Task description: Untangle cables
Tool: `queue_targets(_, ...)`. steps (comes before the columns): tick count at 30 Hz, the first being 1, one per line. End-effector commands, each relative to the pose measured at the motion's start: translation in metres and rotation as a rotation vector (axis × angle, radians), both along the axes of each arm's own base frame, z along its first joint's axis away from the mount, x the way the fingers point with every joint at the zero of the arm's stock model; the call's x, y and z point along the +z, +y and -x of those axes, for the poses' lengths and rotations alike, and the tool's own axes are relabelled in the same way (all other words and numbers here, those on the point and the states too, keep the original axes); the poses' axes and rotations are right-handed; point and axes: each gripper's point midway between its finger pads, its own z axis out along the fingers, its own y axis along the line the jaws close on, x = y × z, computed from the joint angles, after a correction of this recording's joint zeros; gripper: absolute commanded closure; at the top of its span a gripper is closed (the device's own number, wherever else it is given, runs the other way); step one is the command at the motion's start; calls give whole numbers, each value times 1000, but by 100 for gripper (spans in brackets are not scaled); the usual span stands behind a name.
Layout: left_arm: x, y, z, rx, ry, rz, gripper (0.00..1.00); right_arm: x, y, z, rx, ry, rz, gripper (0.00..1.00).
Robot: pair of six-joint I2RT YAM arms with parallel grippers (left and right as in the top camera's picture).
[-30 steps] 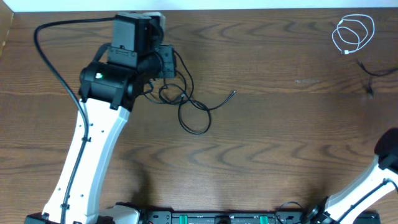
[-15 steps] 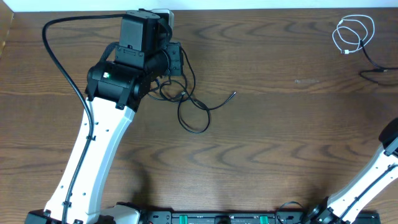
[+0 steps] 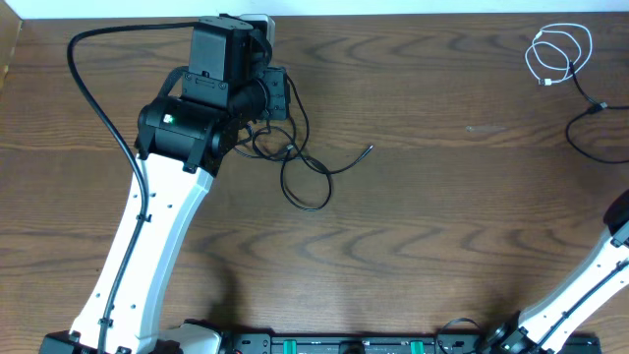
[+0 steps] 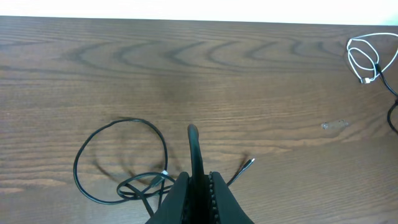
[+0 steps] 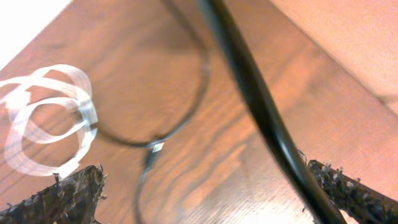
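The black cable [image 3: 307, 175] lies in loose loops left of the table's middle, its plug [image 3: 369, 147] pointing right. My left gripper [image 3: 273, 96] is shut on one strand of it. In the left wrist view that strand [image 4: 193, 146] rises between the closed fingers [image 4: 199, 177], with a loop [image 4: 118, 158] to the left. The white cable [image 3: 558, 51] is coiled at the far right corner. My right gripper [image 5: 205, 199] stands open, its fingertips [image 5: 68, 193] wide apart, over a thin black cord [image 5: 155, 127] beside the white cable [image 5: 43, 118].
A thin black cord [image 3: 582, 116] runs off the right edge below the white coil. A thick blurred black line [image 5: 261, 106] crosses close to the right wrist camera. The right arm [image 3: 600, 270] shows at the lower right corner. The table's far edge [image 3: 393, 14] is close behind the white cable.
My right gripper has opened from shut, and the black cord at the right edge has shifted. The left arm moved slightly right and back with its strand, then held still.
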Motion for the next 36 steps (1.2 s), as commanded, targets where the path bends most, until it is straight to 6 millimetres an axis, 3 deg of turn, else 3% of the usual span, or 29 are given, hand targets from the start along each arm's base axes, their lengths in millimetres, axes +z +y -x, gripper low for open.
queue_targets(1,2,-3,-2,-9,-7,0,93,81,30,3,181,-126,70,1)
queue_targets(6,2,-3,-2,-9,-6,0,93,115,14,62,-128,-29,150,1)
queue_targets(9,2,-3,-2,-9,-6,-1,93,131,20,71,-145,-43,158,1)
queue_targets(14,2,-3,-2,-9,-6,0,92,143,60,48,21,-167,33,1)
queue_targets(16,2,-6,-1,-24,-3,12,93,146,97,29,196,-226,-60,1)
queue_targets(20,5,-16,1,-67,-2,52,93,146,144,13,389,-242,-111,1)
queue_targets(25,12,-45,16,-237,14,155,93,142,192,1,508,-218,-144,1)
queue_targets(31,28,-83,48,-500,37,317,93,139,238,-10,602,-199,-166,1)
queue_targets(33,31,-87,53,-529,45,344,91,138,249,-11,623,-192,-173,1)
queue_targets(36,31,-87,53,-530,49,345,63,137,263,-12,649,-181,-183,1)
